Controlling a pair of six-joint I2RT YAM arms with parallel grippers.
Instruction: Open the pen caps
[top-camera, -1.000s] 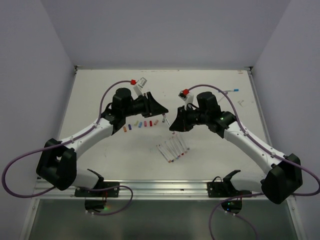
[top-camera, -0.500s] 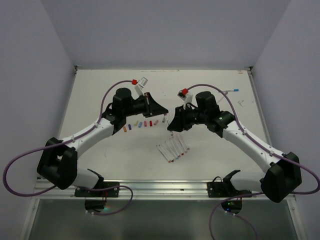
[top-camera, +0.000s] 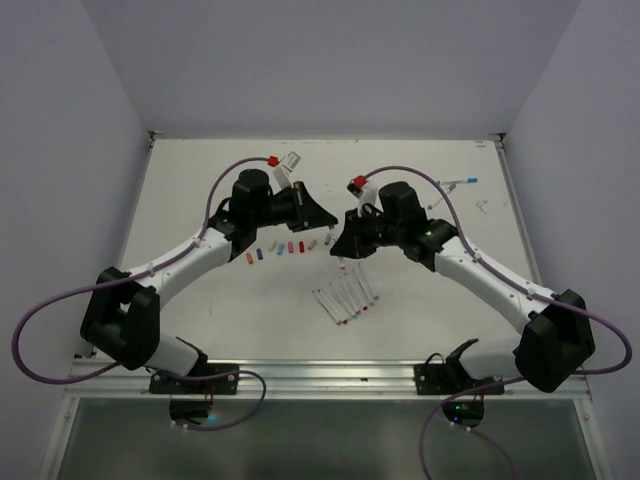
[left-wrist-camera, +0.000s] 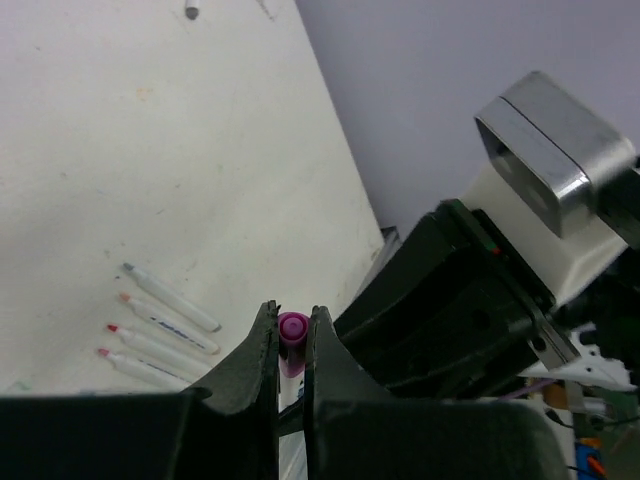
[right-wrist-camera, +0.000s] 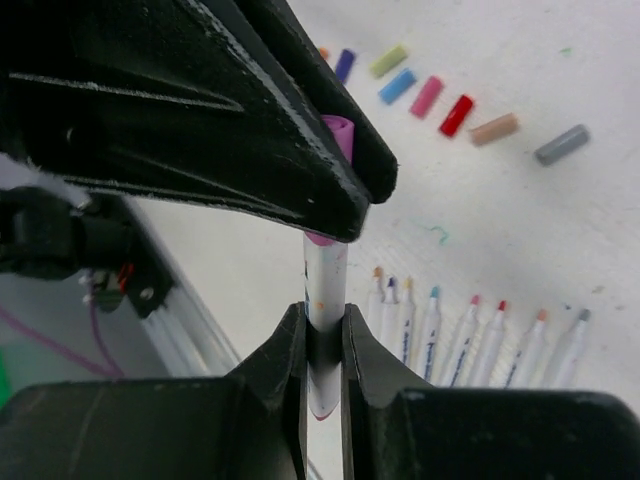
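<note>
A white pen (right-wrist-camera: 325, 270) hangs above the table between the two arms. My right gripper (right-wrist-camera: 322, 318) is shut on its body. My left gripper (left-wrist-camera: 290, 318) is shut on its magenta pen cap (left-wrist-camera: 294, 327), which also peeks out beside the left fingers (right-wrist-camera: 250, 120) in the right wrist view. In the top view the two grippers meet at mid-table, left gripper (top-camera: 328, 222) above right gripper (top-camera: 340, 246). Several loose pen caps (top-camera: 280, 248) lie in a row on the table, seen too in the right wrist view as loose caps (right-wrist-camera: 426, 96). Several uncapped pens (top-camera: 346, 300) lie side by side nearer the front.
A blue-tipped pen (top-camera: 465, 182) and a small white piece (top-camera: 482, 207) lie at the back right. The metal rail (top-camera: 320, 375) runs along the near edge. White walls close in the table (top-camera: 200, 320) on three sides.
My left gripper has shut on the magenta cap. My right arm has shifted left towards it, briefly loosening and then shutting on the pen body again.
</note>
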